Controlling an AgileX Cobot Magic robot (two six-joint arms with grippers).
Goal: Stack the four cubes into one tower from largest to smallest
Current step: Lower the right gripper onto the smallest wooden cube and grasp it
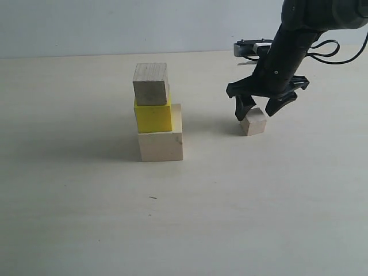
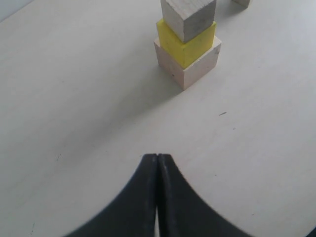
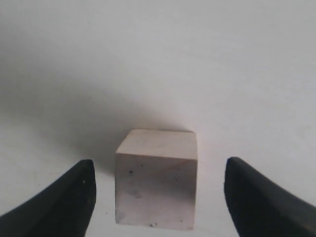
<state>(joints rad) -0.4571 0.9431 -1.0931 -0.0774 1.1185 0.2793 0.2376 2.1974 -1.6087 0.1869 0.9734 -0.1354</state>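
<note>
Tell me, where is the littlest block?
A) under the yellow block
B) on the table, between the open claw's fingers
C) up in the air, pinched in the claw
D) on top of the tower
B: the littlest block stands on the table, with the right claw open and a gap on each side of the block; the tower has only three blocks.

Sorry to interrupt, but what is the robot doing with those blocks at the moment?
It is stacking cubes by size. Three are piled: the large wood cube at the base, the yellow cube on it, the medium wood cube on top. The right gripper, open, straddles the smallest cube, which sits alone on the table. The left gripper is shut and holds nothing.
</note>
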